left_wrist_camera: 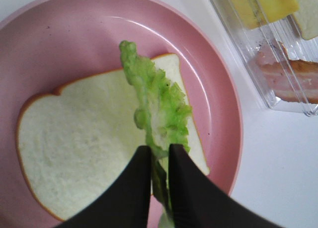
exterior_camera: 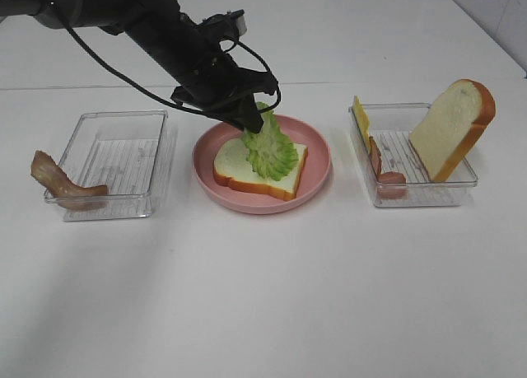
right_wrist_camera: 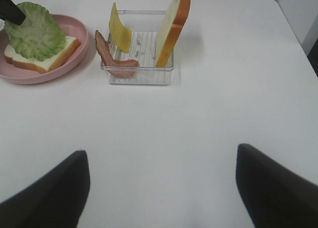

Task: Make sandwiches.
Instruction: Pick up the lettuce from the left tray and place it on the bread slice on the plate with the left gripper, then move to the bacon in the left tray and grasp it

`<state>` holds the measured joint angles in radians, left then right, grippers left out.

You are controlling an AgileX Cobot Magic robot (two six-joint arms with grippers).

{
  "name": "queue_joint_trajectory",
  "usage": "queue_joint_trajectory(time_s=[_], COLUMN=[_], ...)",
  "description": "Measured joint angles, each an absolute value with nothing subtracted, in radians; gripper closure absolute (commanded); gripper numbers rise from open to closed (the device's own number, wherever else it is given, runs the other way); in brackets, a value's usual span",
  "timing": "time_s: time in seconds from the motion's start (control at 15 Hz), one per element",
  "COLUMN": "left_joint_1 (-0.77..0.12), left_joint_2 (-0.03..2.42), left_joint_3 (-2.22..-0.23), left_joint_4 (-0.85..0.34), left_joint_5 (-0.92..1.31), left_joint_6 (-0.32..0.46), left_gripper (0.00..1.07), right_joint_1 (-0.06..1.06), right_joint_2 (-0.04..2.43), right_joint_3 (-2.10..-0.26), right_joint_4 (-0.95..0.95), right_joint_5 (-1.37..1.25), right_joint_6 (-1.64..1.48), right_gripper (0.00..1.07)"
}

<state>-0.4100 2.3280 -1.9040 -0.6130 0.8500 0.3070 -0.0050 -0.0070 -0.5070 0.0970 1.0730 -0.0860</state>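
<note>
My left gripper (left_wrist_camera: 159, 149) is pinching the lettuce leaf (left_wrist_camera: 160, 106) by one end, with the leaf draped on the bread slice (left_wrist_camera: 74, 148) in the pink plate (left_wrist_camera: 59, 34), mid-tabletop (right_wrist_camera: 198, 114). My right gripper (right_wrist_camera: 160, 161) is spread wide, holding nothing.

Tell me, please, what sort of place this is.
Likely a robot lab bench, not a kitchen: plain white tabletop, clear plastic trays, toy white bread slice on a pink round plate.
</note>
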Motion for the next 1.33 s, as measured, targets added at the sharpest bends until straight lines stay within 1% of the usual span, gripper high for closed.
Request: queue_joint_trajectory(time_s=[0.07, 0.13, 0.2, 0.33, 0.4, 0.53, 0.6, 0.87, 1.13, 1.33], left_joint_1=[-0.41, -0.41, -0.41, -0.41, -0.41, -0.41, -0.41, -0.392, -0.303, -0.23], left_joint_2=[2.328, 2.328, 2.328, 2.322, 2.316, 2.282, 2.273, 2.203, 2.147, 2.115], left_joint_3=[-1.904, -1.904, -1.904, -1.904, -1.904, -1.935, -1.943, -1.965, -1.974, -1.974], left_joint_4=[-0.595, -0.586, -0.583, -0.563, -0.551, -0.477, -0.462, -0.335, -0.313, -0.281], left_joint_5=[0.85, 0.856, 0.869, 0.884, 0.885, 0.894, 0.899, 0.968, 1.134, 1.207], left_joint_6=[0.271, 0.246, 0.237, 0.228, 0.228, 0.185, 0.168, 0.044, 0.025, -0.016], left_gripper=[0.65, 0.54, 0.44, 0.33, 0.33, 0.33, 0.33, 0.33, 0.33, 0.33], right_joint_1=[-0.005, -0.005, -0.005, -0.005, -0.005, -0.005, -0.005, -0.005, -0.005, -0.005], right_joint_2=[-0.007, -0.007, -0.007, -0.007, -0.007, -0.007, -0.007, -0.007, -0.007, -0.007], right_joint_3=[-0.507, -0.507, -0.507, -0.507, -0.507, -0.507, -0.507, -0.507, -0.507, -0.507], right_joint_4=[0.097, 0.097, 0.097, 0.097, 0.097, 0.097, 0.097, 0.097, 0.099, 0.099], right_joint_5=[1.073, 1.073, 1.073, 1.073, 1.073, 1.073, 1.073, 1.073, 1.073, 1.073], right_joint_6=[-0.086, -0.086, -0.086, -0.086, -0.086, -0.086, -0.086, -0.086, -0.086, -0.086], right_gripper=[0.31, 0.31, 0.31, 0.31, 0.31, 0.31, 0.31, 0.31, 0.31, 0.31])
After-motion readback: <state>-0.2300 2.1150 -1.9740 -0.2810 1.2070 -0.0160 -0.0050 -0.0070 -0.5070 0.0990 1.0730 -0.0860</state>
